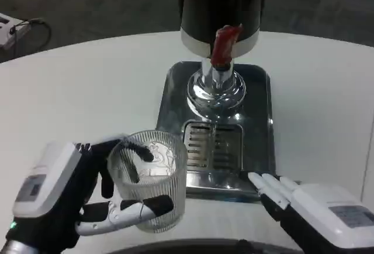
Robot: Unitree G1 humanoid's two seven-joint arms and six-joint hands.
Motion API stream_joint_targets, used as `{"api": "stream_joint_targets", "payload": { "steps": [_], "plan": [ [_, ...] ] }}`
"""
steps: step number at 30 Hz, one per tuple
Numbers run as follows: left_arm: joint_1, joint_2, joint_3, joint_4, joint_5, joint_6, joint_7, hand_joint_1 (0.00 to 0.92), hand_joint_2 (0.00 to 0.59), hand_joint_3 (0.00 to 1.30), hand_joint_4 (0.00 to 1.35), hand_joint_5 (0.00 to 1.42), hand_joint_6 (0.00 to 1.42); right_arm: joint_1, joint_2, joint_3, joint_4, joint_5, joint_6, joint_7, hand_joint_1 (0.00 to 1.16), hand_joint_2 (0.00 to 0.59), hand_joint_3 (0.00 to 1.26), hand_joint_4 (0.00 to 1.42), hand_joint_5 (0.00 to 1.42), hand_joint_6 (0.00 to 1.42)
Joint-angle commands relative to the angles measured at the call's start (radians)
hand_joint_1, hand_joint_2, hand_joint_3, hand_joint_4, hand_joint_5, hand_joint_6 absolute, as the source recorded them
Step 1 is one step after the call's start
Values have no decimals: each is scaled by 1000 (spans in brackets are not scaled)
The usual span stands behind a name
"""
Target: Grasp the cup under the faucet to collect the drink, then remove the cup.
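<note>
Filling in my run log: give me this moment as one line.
left hand grips clear cup | cup off drip grate, left of faucet | right hand open

A clear ribbed glass cup (148, 178) is held in the left hand, left of the steel drip tray — well clear of the faucet (224, 48) (red lever, chrome spout), which hangs above the grate.

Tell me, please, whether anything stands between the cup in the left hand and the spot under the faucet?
Nothing visible does. The left hand holds the cup just off the front left of the drip grate, and the grate below the faucet looks bare.
</note>
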Motion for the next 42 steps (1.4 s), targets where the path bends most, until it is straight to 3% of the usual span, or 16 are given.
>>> {"api": "stream_joint_targets", "payload": {
  "steps": [1,14,23,29,42],
  "plan": [
    [-106,4,-31,107,44,33,47,228,313,833,838,1102,1349,53,-7,-52,-37,36,-16,-9,255,436,8,0,0,0],
    [-382,20,-141,378,138,83,133,228,313,833,838,1112,1351,95,-13,-149,-41,112,-65,-12,254,436,12,0,0,0],
    [-598,35,-230,642,182,124,212,228,313,833,838,1115,1364,116,-6,-154,-41,120,-81,-23,254,436,12,0,0,0],
    [-737,18,-297,793,195,139,245,228,313,833,838,1115,1366,148,8,-174,-41,133,-119,-31,254,436,13,0,0,0],
    [-869,-17,-426,923,211,116,301,228,313,833,831,1115,1368,185,44,-244,-41,175,-193,-26,260,436,13,0,0,0]
  ]
}}
